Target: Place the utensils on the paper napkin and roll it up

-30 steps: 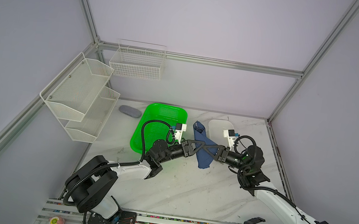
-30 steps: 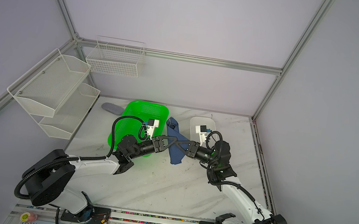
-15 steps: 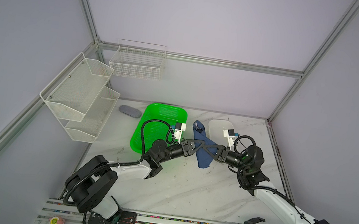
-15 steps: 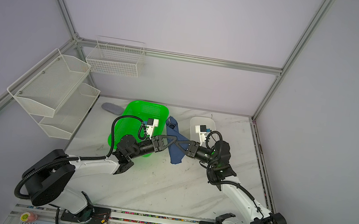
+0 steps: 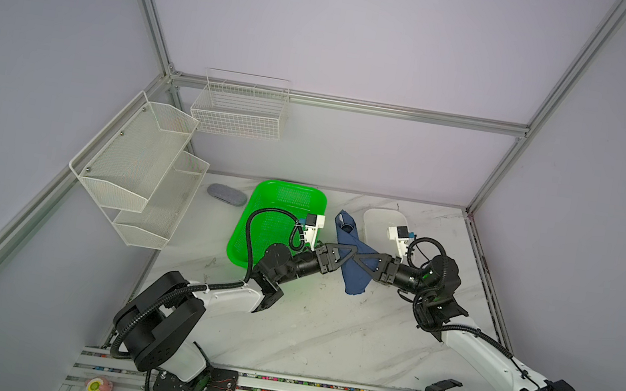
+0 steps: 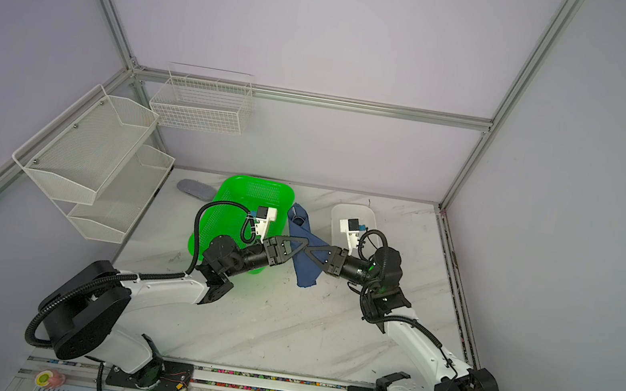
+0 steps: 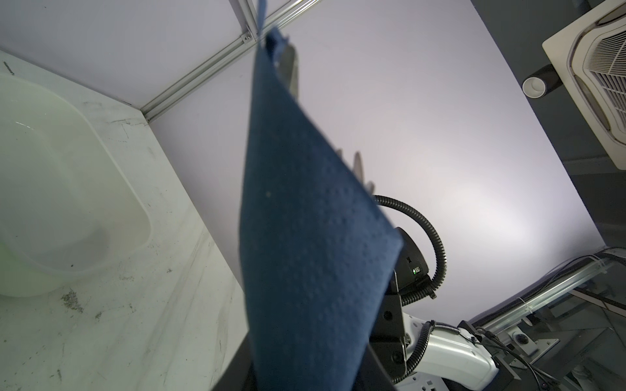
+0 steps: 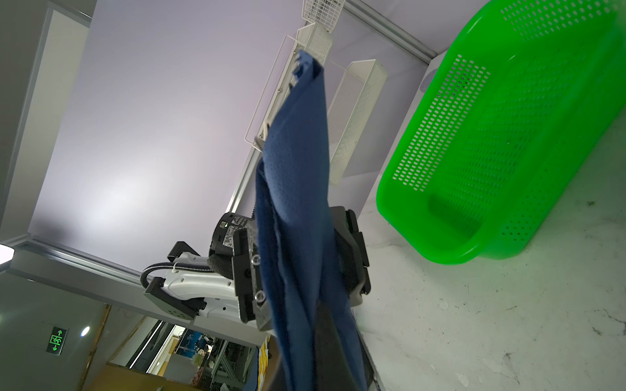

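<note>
moved: almost nil vs 1 s ago; both hands still meet at the napkin [image 5: 355,279].
napkin: loose navy roll, standing steeply betw. basket [image 5: 286,201] and tray [image 5: 383,216]; can't tell if its low end touches the surface [image 5: 324,333].
utensils [image 7: 358,167]: inside the roll; tines and a blade tip show past the edge.
L hand [image 5: 352,250]: jaws part-closed round the roll's middle, looks gripped.
R hand [image 5: 356,258]: pinched tight on napkin from opp. side.
step: tightening the roll, prob. late in task.
do well: keep one hand clamped while the other re-grips; turn slowly, wrap flap snug, keep open end up so utensils can't slide out.
</note>
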